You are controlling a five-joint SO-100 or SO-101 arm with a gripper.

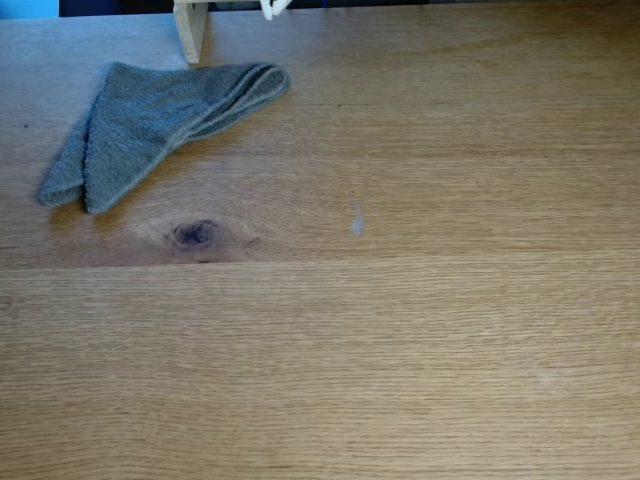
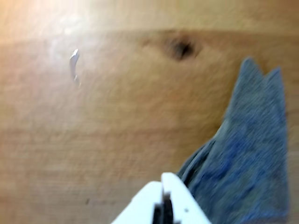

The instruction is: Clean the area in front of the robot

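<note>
Gripper (image 2: 163, 184) closed above tabletop (image 2: 117, 140), beside cloth (image 2: 247, 158)

The fixed view is evenly lit and fairly sharp: the broad light-brown oak-grain wooden surface (image 1: 400, 330) shows its grain clearly, with a soft sheen toward the far edge. The folded grey terry cloth (image 1: 150, 125) throws only a thin, soft shadow along its near side. The wrist view is blurred throughout, as if smeared by motion. Glare washes out its upper left corner to near white. The white plastic end effector (image 2: 163, 198) at the bottom edge is out of focus.
</note>
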